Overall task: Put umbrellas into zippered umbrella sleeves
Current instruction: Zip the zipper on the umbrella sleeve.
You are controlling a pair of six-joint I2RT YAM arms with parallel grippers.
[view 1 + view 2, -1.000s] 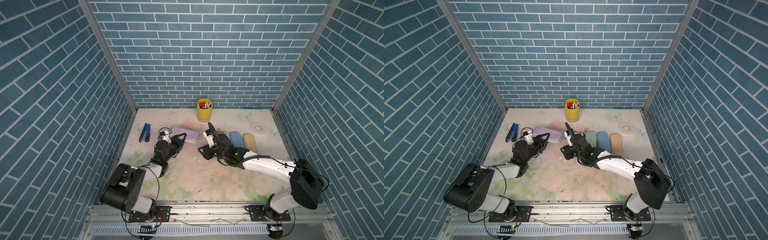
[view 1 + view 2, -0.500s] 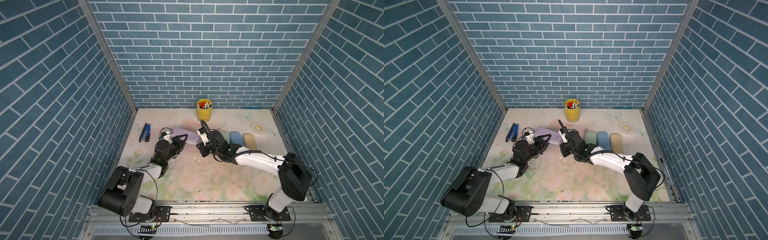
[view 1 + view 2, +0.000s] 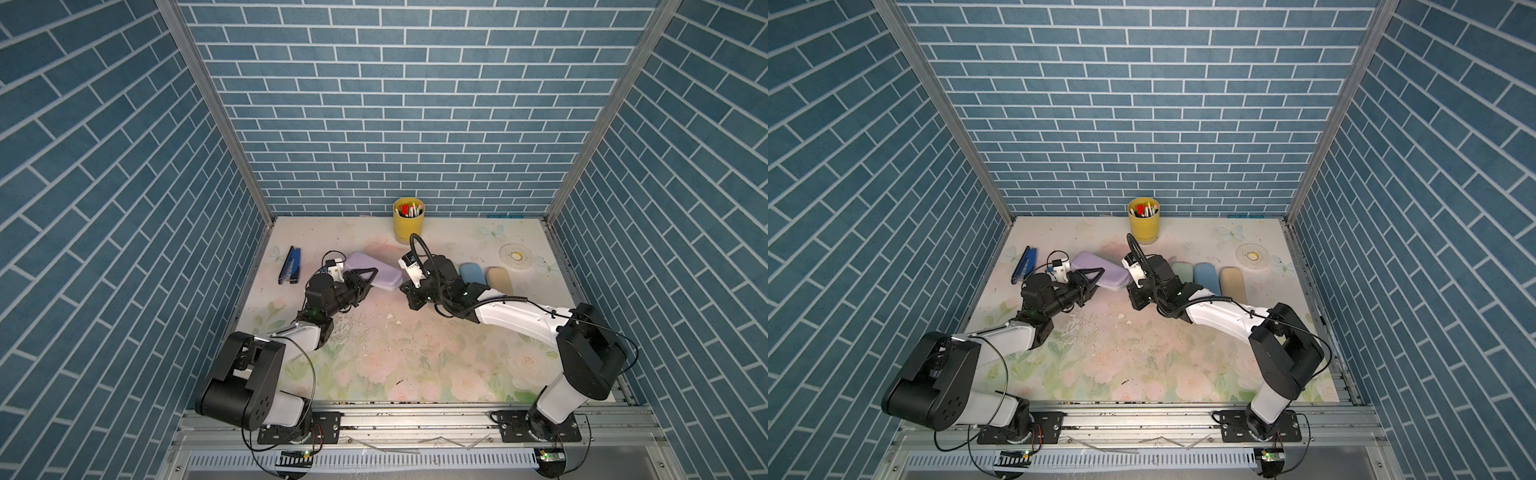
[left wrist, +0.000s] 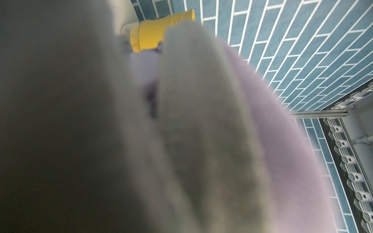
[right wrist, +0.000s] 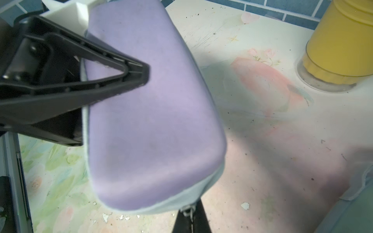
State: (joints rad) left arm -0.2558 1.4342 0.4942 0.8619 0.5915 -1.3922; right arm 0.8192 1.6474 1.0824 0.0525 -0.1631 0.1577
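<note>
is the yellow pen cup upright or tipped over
Upright: the yellow pen cup stands on its base near the back wall, mouth up, pens poking out.

Lilac sleeve point(image 3: 1106, 272) held up above table point(image 3: 1142, 357); left end gripped by left gripper point(image 3: 1091, 279); right gripper point(image 3: 1133, 291) set against right end; mint sleeve point(image 3: 1179, 270), light blue sleeve point(image 3: 1204, 276), tan sleeve point(image 3: 1233, 282) lined side by side; yellow pen cup point(image 3: 1144, 226) at back; stapler point(image 3: 1023, 270) at far left.
</note>
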